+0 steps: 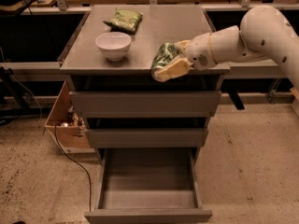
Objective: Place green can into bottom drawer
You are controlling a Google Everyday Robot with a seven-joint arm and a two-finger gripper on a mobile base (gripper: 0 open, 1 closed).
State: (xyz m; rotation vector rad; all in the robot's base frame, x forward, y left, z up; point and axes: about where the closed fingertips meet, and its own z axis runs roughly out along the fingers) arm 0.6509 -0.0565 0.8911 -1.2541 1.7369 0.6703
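Note:
My gripper (167, 64) is shut on the green can (162, 58), a small green patterned can held tilted between the tan fingers (174, 69). It hangs at the front edge of the grey cabinet top (140, 59), right of centre. The white arm reaches in from the right. The bottom drawer (148, 213) is pulled open below, its grey interior showing nothing inside. The two shallower drawers above it are closed.
A white bowl (113, 45) stands on the cabinet top at the left. A flat green snack bag (123, 19) lies at the back. A cardboard box (65, 125) and a black cable (70, 157) sit on the floor at the left.

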